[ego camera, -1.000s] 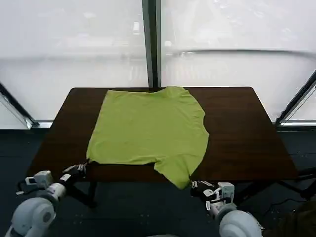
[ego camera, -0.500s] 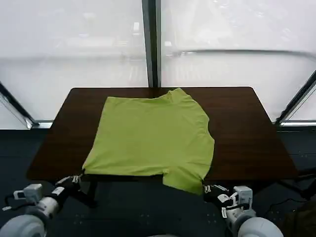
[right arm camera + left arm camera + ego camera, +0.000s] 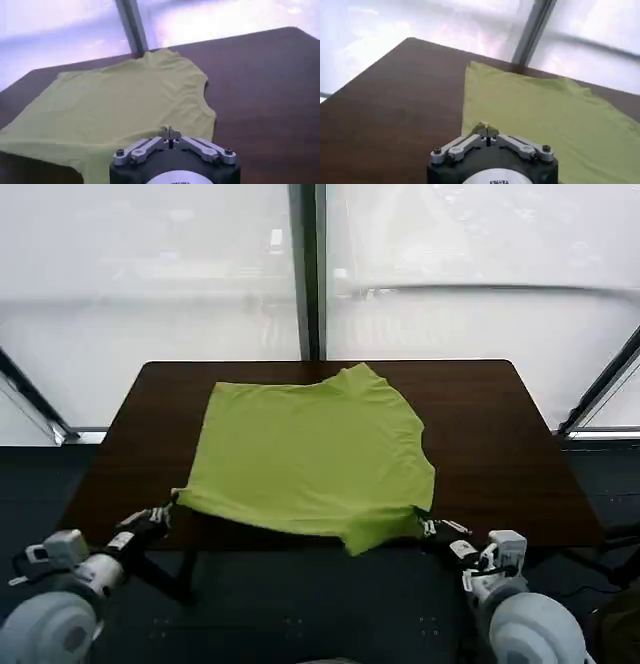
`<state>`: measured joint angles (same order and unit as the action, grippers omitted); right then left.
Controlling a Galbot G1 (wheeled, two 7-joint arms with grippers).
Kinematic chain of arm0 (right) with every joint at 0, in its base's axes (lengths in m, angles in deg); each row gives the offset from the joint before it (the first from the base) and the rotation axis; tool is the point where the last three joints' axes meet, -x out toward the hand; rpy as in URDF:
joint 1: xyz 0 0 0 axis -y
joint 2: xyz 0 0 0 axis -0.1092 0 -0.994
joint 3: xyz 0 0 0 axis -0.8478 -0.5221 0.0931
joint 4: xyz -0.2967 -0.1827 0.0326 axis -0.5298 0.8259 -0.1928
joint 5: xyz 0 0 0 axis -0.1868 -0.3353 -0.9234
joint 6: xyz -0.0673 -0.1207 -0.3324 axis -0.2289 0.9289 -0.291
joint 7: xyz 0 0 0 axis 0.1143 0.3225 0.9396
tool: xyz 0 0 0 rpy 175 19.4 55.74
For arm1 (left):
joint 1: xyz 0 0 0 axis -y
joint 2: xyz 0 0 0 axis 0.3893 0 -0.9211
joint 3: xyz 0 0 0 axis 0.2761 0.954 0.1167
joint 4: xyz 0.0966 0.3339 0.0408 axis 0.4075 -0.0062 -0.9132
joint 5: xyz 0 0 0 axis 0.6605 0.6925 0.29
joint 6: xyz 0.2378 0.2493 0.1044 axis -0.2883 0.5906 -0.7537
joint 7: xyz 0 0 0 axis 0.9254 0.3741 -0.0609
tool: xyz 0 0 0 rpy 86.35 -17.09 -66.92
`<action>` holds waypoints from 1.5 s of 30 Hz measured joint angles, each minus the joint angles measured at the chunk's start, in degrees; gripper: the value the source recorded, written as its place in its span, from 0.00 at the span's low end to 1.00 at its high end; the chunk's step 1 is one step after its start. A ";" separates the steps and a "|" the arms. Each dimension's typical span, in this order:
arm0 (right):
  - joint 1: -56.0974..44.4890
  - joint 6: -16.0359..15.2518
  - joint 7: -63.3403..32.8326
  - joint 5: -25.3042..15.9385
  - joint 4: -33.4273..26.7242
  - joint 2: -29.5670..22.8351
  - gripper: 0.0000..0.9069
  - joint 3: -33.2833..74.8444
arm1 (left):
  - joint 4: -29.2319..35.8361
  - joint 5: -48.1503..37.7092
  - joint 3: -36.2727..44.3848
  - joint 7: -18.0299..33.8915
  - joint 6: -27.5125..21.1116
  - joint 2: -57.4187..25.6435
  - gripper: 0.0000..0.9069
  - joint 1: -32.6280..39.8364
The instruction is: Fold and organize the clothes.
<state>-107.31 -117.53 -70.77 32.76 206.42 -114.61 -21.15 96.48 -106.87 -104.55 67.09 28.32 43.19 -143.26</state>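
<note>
The clothes, a lime-green T-shirt point(image 3: 310, 454), lie spread across the dark brown table point(image 3: 490, 434). The near edge is lifted off the table between my two grippers. My left gripper point(image 3: 170, 506) is shut on the near left corner of the shirt point(image 3: 482, 129), at the table's front left. At the front right, my right gripper point(image 3: 425, 522) is shut on the near right corner by the sleeve point(image 3: 170, 131). The far part of the shirt point(image 3: 125, 95) rests flat, its collar toward the right.
Bare table top lies to the left point(image 3: 385, 100) and right point(image 3: 265, 90) of the shirt. A window with a dark vertical post point(image 3: 305, 274) stands behind the table. Dark floor shows below the table's front edge.
Both grippers have risen and moved forward with the shirt's near corners. The hanging near edge has been lifted from below the table's front edge.
</note>
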 joint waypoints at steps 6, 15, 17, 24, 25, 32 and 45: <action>6.86 0.58 1.10 -0.72 -7.25 -1.77 0.00 -2.16 | -4.43 2.16 3.25 -0.59 1.96 0.55 0.00 5.53; 13.88 3.23 3.91 -3.86 -14.97 -2.79 0.00 -5.21 | -11.41 3.07 6.72 -1.68 2.75 0.80 0.00 10.47; 15.14 3.97 4.54 -4.35 -16.20 -2.82 0.00 -5.96 | -12.70 3.09 7.11 -1.76 2.79 0.60 0.00 11.35; 18.75 6.46 5.97 -8.39 -19.41 -3.03 0.00 -8.50 | -15.88 3.30 8.20 -1.94 2.98 0.10 0.00 13.62; 19.29 6.88 6.23 -9.53 -20.02 -3.05 0.00 -8.89 | -16.20 3.33 8.30 -1.96 3.00 0.05 0.00 13.87; 21.54 8.64 7.17 -13.10 -23.67 -3.96 0.00 -10.81 | -18.78 3.79 9.07 -2.29 3.31 -0.06 0.00 15.77; 23.88 14.89 12.16 -16.25 -28.94 -5.82 0.97 -12.57 | -21.39 4.69 9.82 -3.43 4.12 0.07 0.97 18.63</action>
<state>-83.43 -102.64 -58.61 16.51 177.47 -120.43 -33.72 75.09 -102.18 -94.72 63.67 32.44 43.26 -124.63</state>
